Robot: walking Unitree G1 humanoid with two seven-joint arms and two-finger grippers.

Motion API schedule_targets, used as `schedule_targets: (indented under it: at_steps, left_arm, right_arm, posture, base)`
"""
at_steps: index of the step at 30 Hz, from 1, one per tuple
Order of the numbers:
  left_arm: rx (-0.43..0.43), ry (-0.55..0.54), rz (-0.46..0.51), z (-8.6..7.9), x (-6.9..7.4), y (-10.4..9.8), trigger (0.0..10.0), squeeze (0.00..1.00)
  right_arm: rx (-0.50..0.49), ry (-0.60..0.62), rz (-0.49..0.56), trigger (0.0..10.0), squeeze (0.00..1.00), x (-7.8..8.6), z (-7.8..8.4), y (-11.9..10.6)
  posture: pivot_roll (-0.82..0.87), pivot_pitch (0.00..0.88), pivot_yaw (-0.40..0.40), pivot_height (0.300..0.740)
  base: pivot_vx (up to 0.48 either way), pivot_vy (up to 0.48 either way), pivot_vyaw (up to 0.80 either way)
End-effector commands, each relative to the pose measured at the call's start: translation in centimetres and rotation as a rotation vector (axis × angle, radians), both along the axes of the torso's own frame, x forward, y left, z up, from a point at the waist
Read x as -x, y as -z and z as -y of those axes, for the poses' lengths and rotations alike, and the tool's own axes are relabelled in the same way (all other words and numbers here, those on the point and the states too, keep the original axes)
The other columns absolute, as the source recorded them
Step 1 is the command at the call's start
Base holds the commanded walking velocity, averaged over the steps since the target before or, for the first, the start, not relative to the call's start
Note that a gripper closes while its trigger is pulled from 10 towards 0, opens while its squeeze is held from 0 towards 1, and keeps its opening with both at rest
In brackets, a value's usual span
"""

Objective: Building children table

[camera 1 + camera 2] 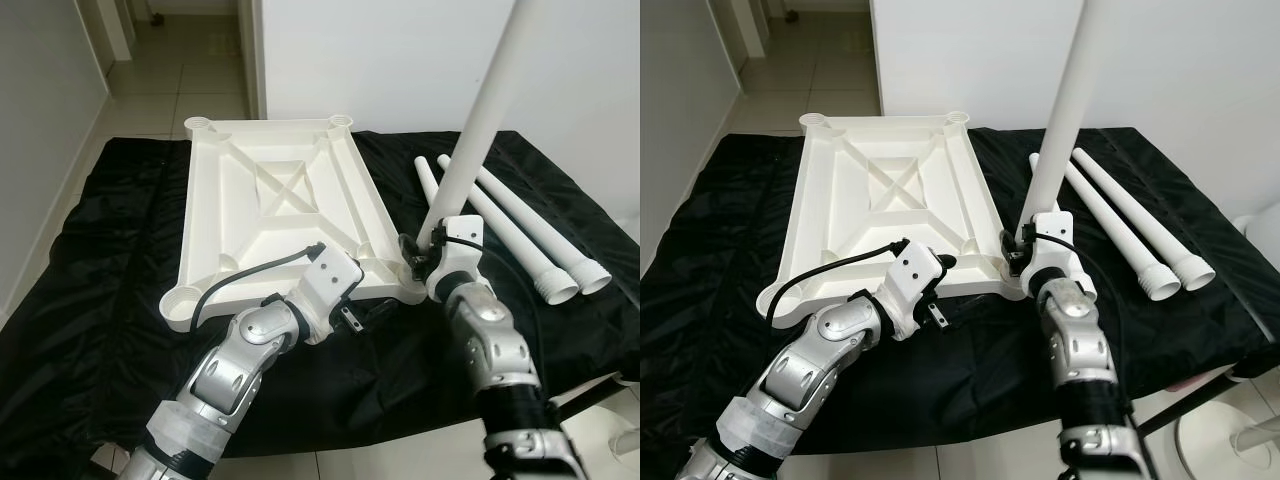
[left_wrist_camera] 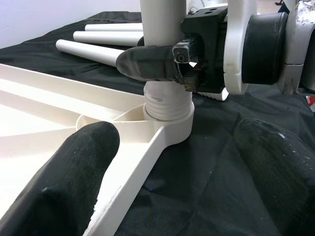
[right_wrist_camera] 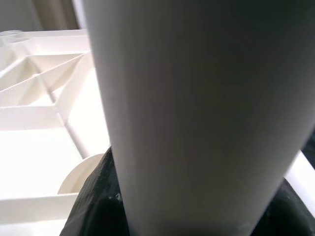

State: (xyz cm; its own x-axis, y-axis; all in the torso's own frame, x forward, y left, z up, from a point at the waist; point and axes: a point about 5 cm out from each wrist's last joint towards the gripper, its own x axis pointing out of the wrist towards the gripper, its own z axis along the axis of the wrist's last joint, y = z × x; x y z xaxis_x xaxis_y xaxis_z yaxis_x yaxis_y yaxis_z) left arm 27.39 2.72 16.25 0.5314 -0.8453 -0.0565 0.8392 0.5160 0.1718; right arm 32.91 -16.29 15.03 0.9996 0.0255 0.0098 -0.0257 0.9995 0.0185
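On black cloth (image 1: 120, 330), upturned tabletop (image 1: 270, 200). My right gripper (image 1: 425, 250) clamps upright leg (image 1: 475, 130) in corner socket (image 2: 167, 115) at 4 o'clock. My left gripper (image 1: 365, 315) spread open beside rim. Risks: leg tilts, threads cross; tabletop slides unbraced. Spare legs (image 1: 520, 225) at 3 o'clock.

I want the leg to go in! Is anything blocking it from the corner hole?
No. The right claw holds the leg upright, its threaded end already sitting in the tabletop's corner socket.
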Motion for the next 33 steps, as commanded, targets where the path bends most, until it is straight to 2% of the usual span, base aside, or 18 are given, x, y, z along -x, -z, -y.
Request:
schedule_targets:
  at_steps: [1,7,9,13,18,19,20,27,28,31,33]
  left_arm:
    - [-0.012,0.014,0.008,0.2,0.1,0.1,10.0,0.00]
    - [-0.014,0.019,0.010,0.3,0.1,0.1,10.0,0.00]
    - [-0.013,0.021,0.011,0.3,0.1,0.1,10.0,0.00]
    - [-0.013,0.025,0.012,0.4,0.1,0.0,10.0,0.00]
    - [-0.013,0.028,0.012,0.4,0.2,0.0,10.0,0.00]
    - [-0.013,0.030,0.011,0.5,0.2,0.1,10.0,0.00]
    - [-0.013,0.031,0.011,0.5,0.2,0.1,10.0,0.00]
    - [-0.014,0.032,0.010,0.5,0.2,0.1,10.0,0.00]
    - [-0.014,0.031,0.010,0.5,0.2,0.1,10.0,0.00]
    - [-0.014,0.030,0.010,0.5,0.2,0.1,10.0,0.00]
    - [-0.014,0.030,0.010,0.5,0.2,0.1,10.0,0.00]
  right_arm:
    - [-0.017,0.122,-0.063,10.0,0.00,0.9,0.2,1.6]
    - [0.005,0.259,-0.043,10.0,0.00,1.6,-0.7,1.7]
    - [-0.010,0.330,-0.030,10.0,0.00,2.2,-1.7,1.5]
    - [-0.013,0.333,-0.031,10.0,0.00,2.7,-2.9,1.5]
    - [-0.017,0.320,-0.031,10.0,0.00,2.9,-2.9,1.5]
    - [-0.030,0.302,-0.018,10.0,0.18,2.9,-2.7,1.3]
    - [-0.057,0.266,0.000,10.0,1.00,3.0,-2.7,1.1]
    - [-0.047,0.210,0.044,10.0,1.00,3.0,-2.4,0.5]
    - [-0.056,0.174,0.041,10.0,0.00,2.8,-2.3,0.4]
    - [-0.069,0.107,0.034,10.0,0.00,2.6,-2.3,0.4]
    - [-0.069,0.107,0.034,10.0,0.00,2.6,-2.3,0.4]
  posture:
    - [-0.06,0.000,-0.031,0.740]
    - [-0.06,0.000,-0.030,0.740]
    - [-0.06,0.000,-0.029,0.740]
    - [-0.06,0.000,-0.029,0.740]
    - [-0.06,0.000,-0.029,0.740]
    - [-0.06,0.000,-0.028,0.740]
    - [-0.06,0.000,-0.028,0.740]
    - [-0.06,0.000,-0.029,0.740]
    - [-0.06,0.000,-0.028,0.740]
    - [-0.06,0.000,-0.029,0.740]
    - [-0.06,0.000,-0.029,0.740]
  base:
    - [0.000,0.000,0.00]
    - [0.000,0.000,0.00]
    - [0.000,0.000,0.00]
    - [0.000,0.000,0.00]
    - [0.000,0.000,0.00]
    - [0.000,0.000,0.00]
    - [0.000,0.000,0.00]
    - [0.000,0.000,0.00]
    - [0.000,0.000,0.00]
    - [0.000,0.000,0.00]
    - [0.000,0.000,0.00]
